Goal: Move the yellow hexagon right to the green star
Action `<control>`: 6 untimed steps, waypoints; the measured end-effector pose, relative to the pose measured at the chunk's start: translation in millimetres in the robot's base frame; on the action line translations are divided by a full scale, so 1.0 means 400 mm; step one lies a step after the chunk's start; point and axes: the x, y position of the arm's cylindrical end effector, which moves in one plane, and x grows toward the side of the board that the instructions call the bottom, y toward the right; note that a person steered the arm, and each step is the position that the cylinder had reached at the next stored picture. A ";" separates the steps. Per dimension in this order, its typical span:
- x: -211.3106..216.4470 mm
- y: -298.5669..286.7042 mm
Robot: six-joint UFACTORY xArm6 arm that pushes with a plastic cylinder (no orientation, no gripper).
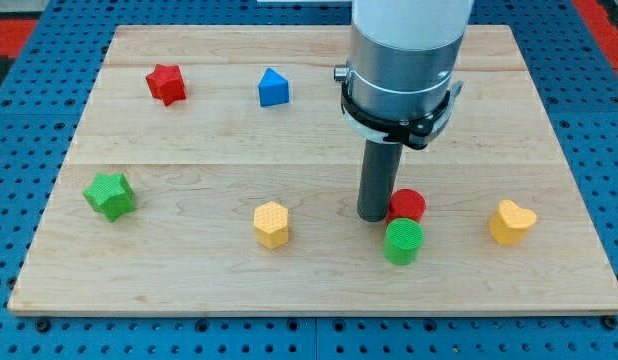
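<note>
The yellow hexagon point(272, 223) lies low on the wooden board point(189, 290), left of centre. The green star point(109, 195) lies far to its left, near the board's left edge. My tip point(373, 217) rests on the board well to the right of the yellow hexagon, touching or almost touching the left side of a red cylinder point(408, 205). The arm's grey body hides the board above the tip.
A green cylinder point(403, 241) sits just below the red cylinder. A yellow heart point(511, 221) lies at the right. A red star point(166, 83) and a blue block with a peaked top point(273, 88) lie near the view's top.
</note>
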 end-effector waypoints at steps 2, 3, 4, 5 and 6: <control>0.073 -0.196; 0.056 -0.302; 0.051 -0.346; 0.066 -0.443; 0.133 -0.549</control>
